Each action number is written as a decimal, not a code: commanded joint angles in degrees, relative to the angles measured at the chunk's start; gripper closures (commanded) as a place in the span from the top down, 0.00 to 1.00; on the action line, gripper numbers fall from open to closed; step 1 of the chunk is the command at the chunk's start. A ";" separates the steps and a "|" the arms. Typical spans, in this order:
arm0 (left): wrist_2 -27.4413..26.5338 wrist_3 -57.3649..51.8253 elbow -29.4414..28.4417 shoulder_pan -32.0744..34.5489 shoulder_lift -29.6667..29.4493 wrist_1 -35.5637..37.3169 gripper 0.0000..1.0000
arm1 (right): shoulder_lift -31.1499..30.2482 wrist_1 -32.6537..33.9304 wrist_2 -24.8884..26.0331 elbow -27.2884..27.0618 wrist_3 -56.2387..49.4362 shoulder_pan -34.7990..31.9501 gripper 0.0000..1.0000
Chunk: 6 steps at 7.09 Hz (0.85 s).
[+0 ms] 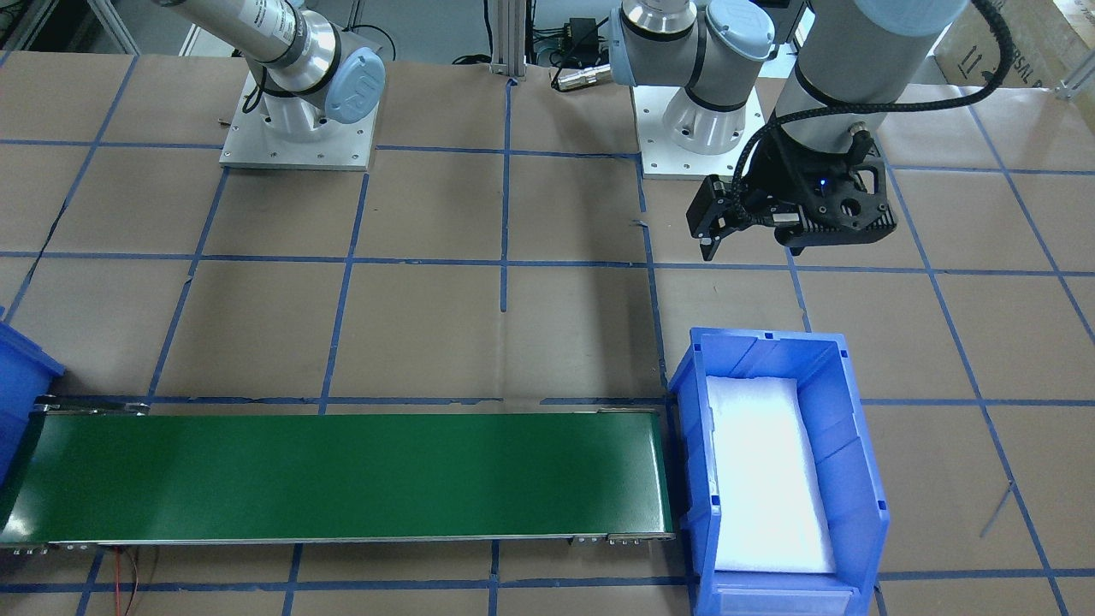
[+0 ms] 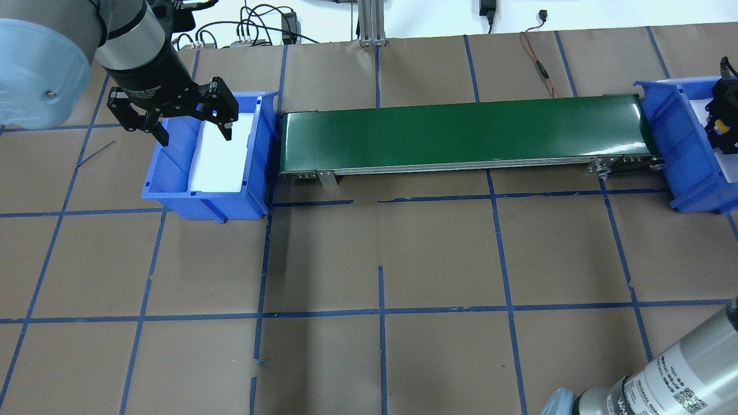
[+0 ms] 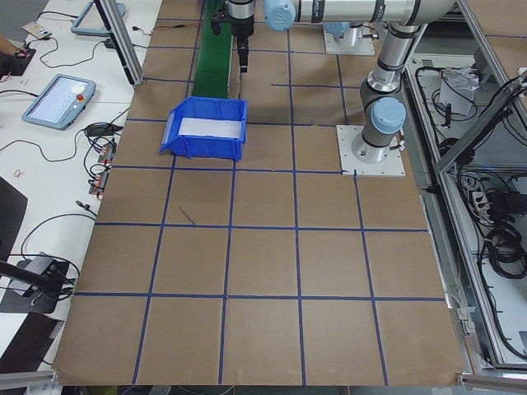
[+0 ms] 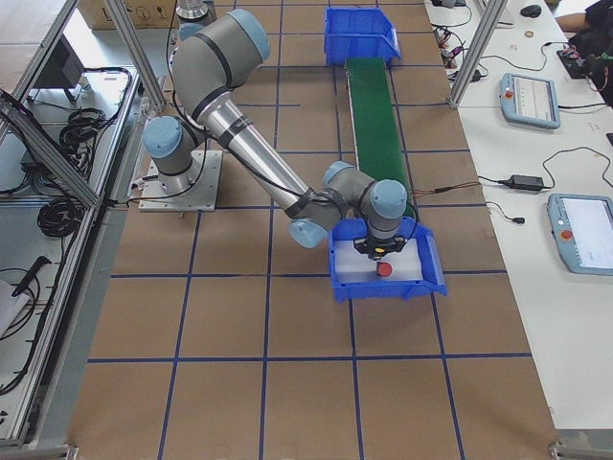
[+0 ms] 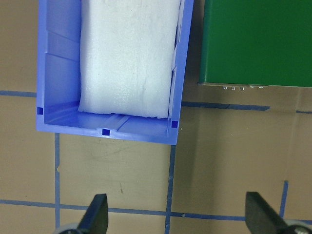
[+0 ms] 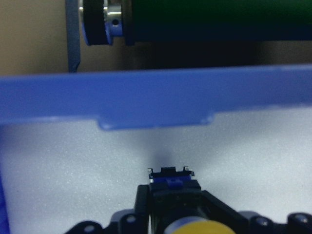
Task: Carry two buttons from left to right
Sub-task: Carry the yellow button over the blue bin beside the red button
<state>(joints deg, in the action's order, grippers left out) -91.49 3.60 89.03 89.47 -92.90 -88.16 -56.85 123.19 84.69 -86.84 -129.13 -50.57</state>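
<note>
Our right gripper (image 2: 719,129) grasps the yellow button (image 6: 191,227) low inside the blue bin (image 4: 383,291); the red button (image 4: 384,269) lies just beside it. We judge placing button 2 is underway: next, release and lift. Our left gripper (image 2: 195,136) hangs released, empty.

The right arm (image 4: 259,158) reaches down into the near bin (image 4: 383,290) at the green conveyor's (image 4: 375,125) end. Its end effector (image 4: 375,251) stands over white foam (image 4: 356,272), a red button (image 4: 384,269) just beside it. A far bin (image 4: 361,34) sits at the conveyor's other end.
</note>
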 commanded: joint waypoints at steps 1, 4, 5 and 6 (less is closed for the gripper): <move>0.00 0.00 0.00 0.00 0.00 0.09 1.00 | -0.01 0.38 0.04 -0.43 0.19 0.03 0.02; 0.00 -0.09 0.00 -0.09 0.00 0.00 1.00 | -0.71 -0.23 -0.23 -0.35 0.19 -0.15 1.00; 0.00 -0.26 0.00 -0.18 0.00 0.00 1.00 | -2.28 -1.02 0.03 -0.34 0.10 -0.06 1.00; -0.09 -0.18 0.00 -0.09 0.00 0.00 1.00 | -5.34 -5.12 0.21 -0.26 0.19 -0.32 1.00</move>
<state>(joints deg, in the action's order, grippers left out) -91.51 3.43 89.03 89.35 -92.90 -88.15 -59.24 121.53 84.64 -87.18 -128.96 -50.72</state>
